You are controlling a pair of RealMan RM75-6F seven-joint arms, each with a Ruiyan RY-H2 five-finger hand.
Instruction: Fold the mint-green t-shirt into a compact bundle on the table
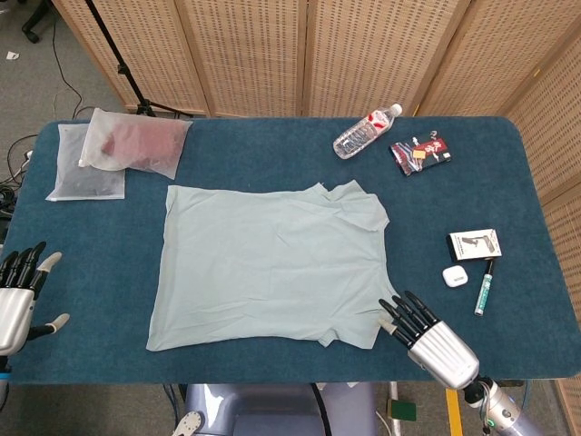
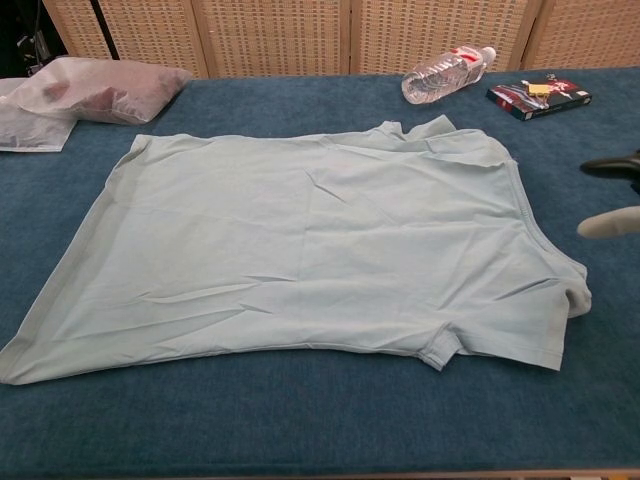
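The mint-green t-shirt (image 1: 272,263) lies spread flat on the blue table (image 1: 272,154), collar and sleeves toward the right; in the chest view the t-shirt (image 2: 310,250) fills the middle. My right hand (image 1: 427,336) hovers at the front edge by the shirt's near right sleeve, fingers apart and holding nothing. Only its fingertips (image 2: 610,222) show in the chest view, at the right edge. My left hand (image 1: 18,291) waits off the table's front left corner, fingers spread and empty.
Two plastic bags (image 1: 118,150), one with something reddish inside, lie at the back left. A water bottle (image 1: 365,132) and a dark packet (image 1: 420,152) sit at the back right. A white box (image 1: 474,244), an earbud case (image 1: 455,276) and a pen (image 1: 483,289) lie right of the shirt.
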